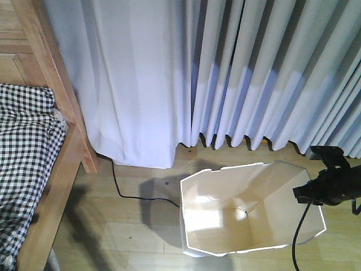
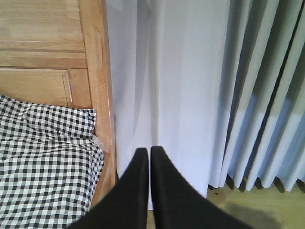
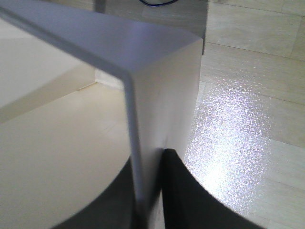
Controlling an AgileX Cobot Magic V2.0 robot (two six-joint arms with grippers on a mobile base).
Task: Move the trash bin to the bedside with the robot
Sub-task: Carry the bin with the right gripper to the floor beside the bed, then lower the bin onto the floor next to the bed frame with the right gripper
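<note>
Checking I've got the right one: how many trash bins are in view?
1. The white trash bin stands on the floor before the curtain, right of the bed, its wall pinched in the right gripper. Others may sit out of frame.

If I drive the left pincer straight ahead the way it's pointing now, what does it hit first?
Most likely the pale curtain. The closed left pincer aims at its folds, just right of the wooden bed frame. Nothing shows in between, though depth is hard to judge.
</note>
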